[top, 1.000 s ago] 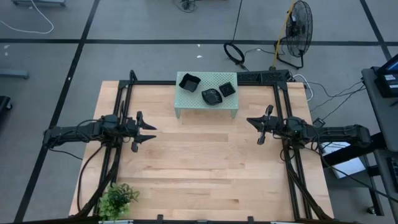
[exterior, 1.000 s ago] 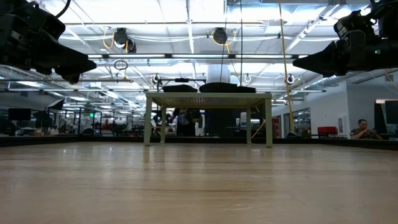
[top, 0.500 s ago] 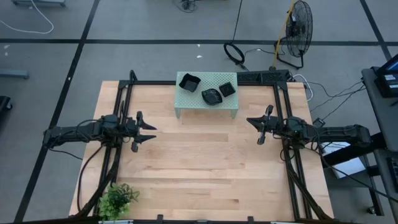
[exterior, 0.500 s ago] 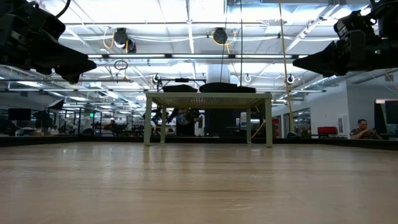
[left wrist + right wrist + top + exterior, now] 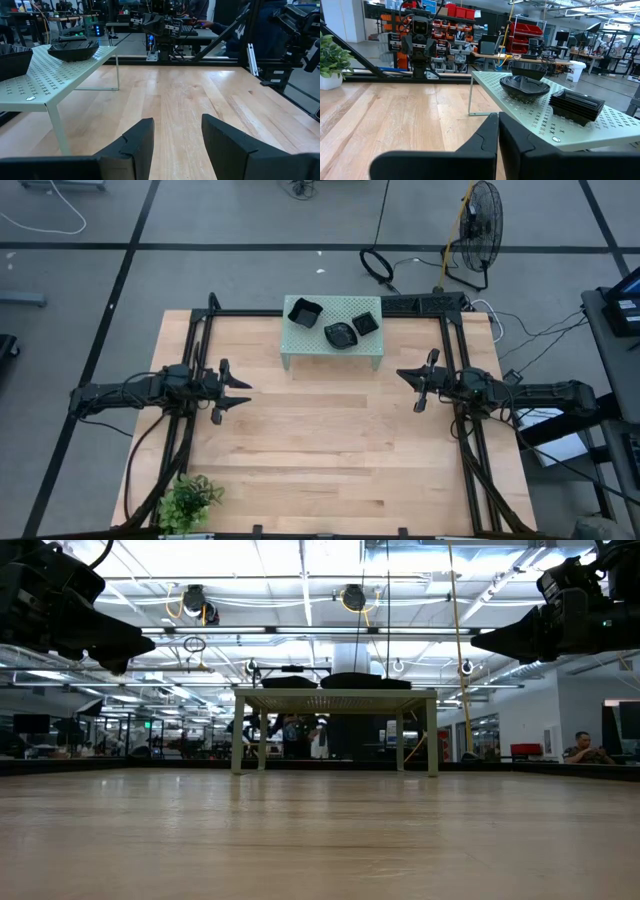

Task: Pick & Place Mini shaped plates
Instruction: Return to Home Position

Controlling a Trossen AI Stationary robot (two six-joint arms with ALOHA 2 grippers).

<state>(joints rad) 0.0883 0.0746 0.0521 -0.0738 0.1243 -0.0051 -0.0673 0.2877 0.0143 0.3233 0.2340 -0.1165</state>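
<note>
High view: the glossy black mini shaped plates (image 5: 341,334) are sitting in three stacks atop the pale green perforated metal stand (image 5: 300,342), with the left gripper (image 5: 238,393) and right gripper (image 5: 408,385) hovering off its front corners, the right one nearer; low view: the stacks are showing as low dark humps on the stand's top; left wrist view: the fingers are gaping wide, empty; right wrist view: the fingers are sitting almost together, empty.

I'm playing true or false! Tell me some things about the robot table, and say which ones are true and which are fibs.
1. The black plates all sit on the green stand. True.
2. The left gripper holds a plate. False: its jaws are apart, with nothing between them.
3. The right gripper has its jaws shut. True.
4. The plant stands on the green stand. False: it stands at a corner of the table, on the left arm's side, far from the stand.
</note>
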